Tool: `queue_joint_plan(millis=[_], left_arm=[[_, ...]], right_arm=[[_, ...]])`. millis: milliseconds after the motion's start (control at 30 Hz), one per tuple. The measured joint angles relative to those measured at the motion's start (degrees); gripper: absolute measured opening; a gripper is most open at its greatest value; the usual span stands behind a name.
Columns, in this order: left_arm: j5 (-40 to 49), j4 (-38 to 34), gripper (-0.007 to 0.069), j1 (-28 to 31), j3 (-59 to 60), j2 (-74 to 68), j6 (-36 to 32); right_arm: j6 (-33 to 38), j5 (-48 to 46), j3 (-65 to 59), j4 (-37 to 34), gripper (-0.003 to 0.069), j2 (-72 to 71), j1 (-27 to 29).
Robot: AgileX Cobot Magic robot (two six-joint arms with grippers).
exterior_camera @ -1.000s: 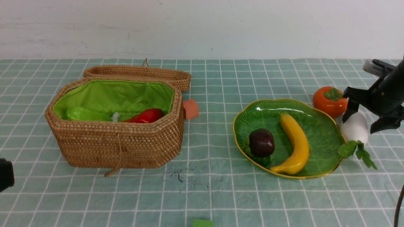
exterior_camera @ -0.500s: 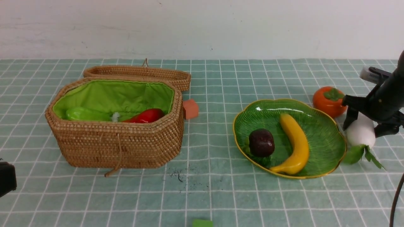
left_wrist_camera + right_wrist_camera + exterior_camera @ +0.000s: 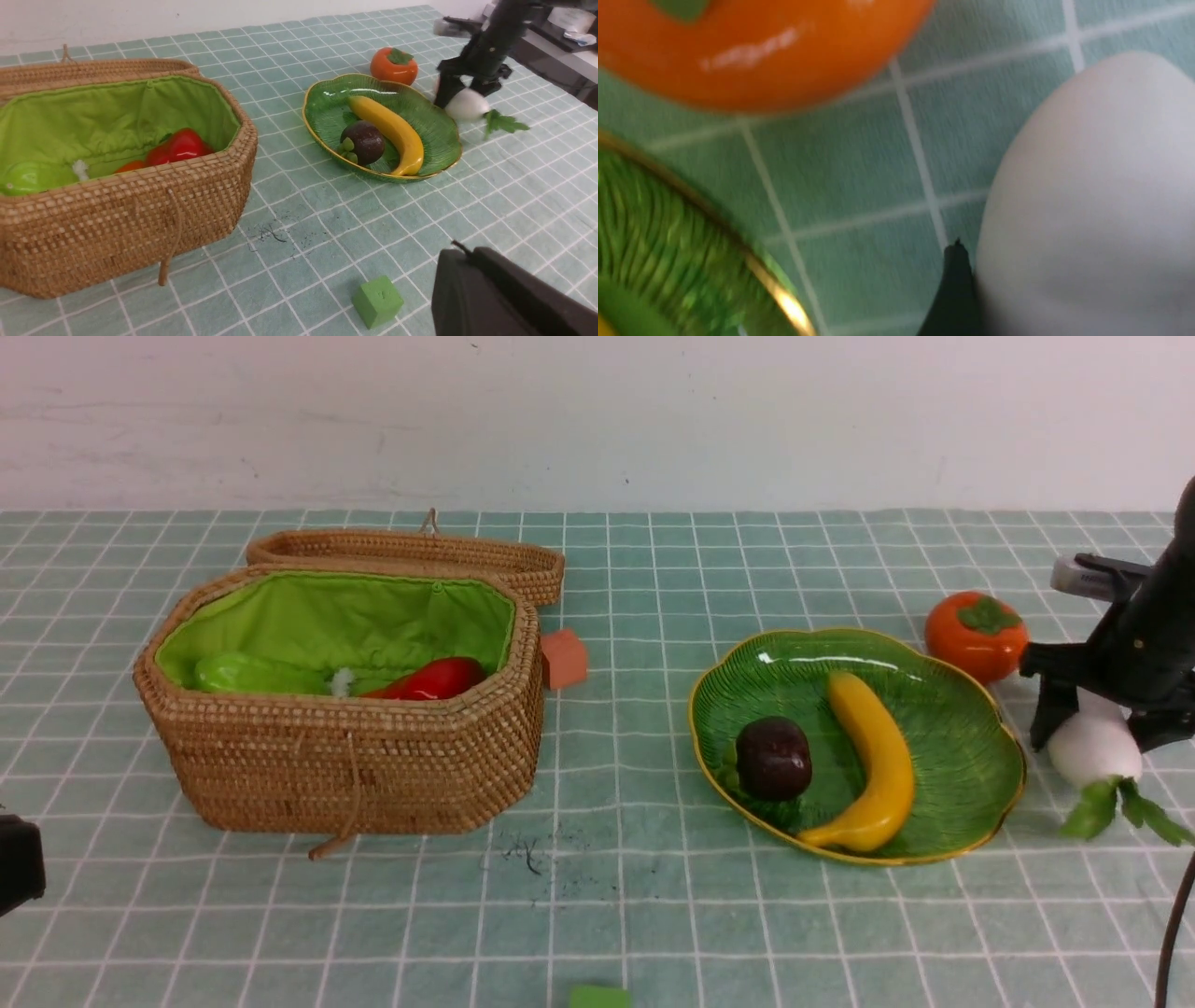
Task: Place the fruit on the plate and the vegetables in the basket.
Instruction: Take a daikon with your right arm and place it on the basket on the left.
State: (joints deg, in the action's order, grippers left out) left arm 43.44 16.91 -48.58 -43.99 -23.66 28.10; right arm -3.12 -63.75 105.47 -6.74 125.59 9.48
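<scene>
My right gripper [image 3: 1098, 739] is closing on the white radish [image 3: 1092, 749], which lies on the cloth right of the plate [image 3: 962, 747]. One of its fingers [image 3: 955, 289] touches the radish's [image 3: 1087, 186] side. The banana [image 3: 878, 756] and the mangosteen [image 3: 773, 758] lie on the plate. The persimmon [image 3: 976, 635] sits on the cloth behind the plate's right rim. In the basket [image 3: 345, 765] lie a red pepper [image 3: 434, 679], a green gourd [image 3: 243, 674] and a partly hidden carrot [image 3: 131, 166]. My left gripper [image 3: 462, 252] is shut and empty, high at the front left.
The basket's lid [image 3: 411, 555] lies open behind it. A small orange-red block [image 3: 563, 658] sits by the basket's right side. A green cube [image 3: 377, 301] rests near the front edge. The radish's leaves [image 3: 1130, 807] spread toward the right edge.
My right gripper has come down and shifted right, its jaws narrowing around the radish. The radish has slid right and forward, away from the plate. The left arm has stayed put.
</scene>
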Motion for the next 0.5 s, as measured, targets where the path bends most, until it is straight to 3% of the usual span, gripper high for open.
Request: queue_joint_plan(millis=[167,200,267,333,500], left_arm=[[2.1,6.1,-0.0010,0.0,0.0,0.0,5.9],[3.6,9.6,-0.0010,0.0,0.0,0.0,9.2],[4.4,11.2,-0.0010,0.0,0.0,0.0,10.9],[6.5,14.4,-0.0010,0.0,0.0,0.0,14.4],[8.0,16.5,-0.0010,0.0,0.0,0.0,16.3]], right_arm=[[1.7,-5.0,3.0,-2.8,0.0530,-7.6,-3.1],[5.5,-4.0,4.6,-6.5,0.0530,-11.9,-7.5],[8.2,-2.6,5.7,-8.9,0.0530,-13.7,-10.4],[16.3,3.7,8.9,-15.4,0.0530,-16.0,-19.7],[32.7,21.8,12.5,-22.3,0.0530,-13.6,-36.3]])
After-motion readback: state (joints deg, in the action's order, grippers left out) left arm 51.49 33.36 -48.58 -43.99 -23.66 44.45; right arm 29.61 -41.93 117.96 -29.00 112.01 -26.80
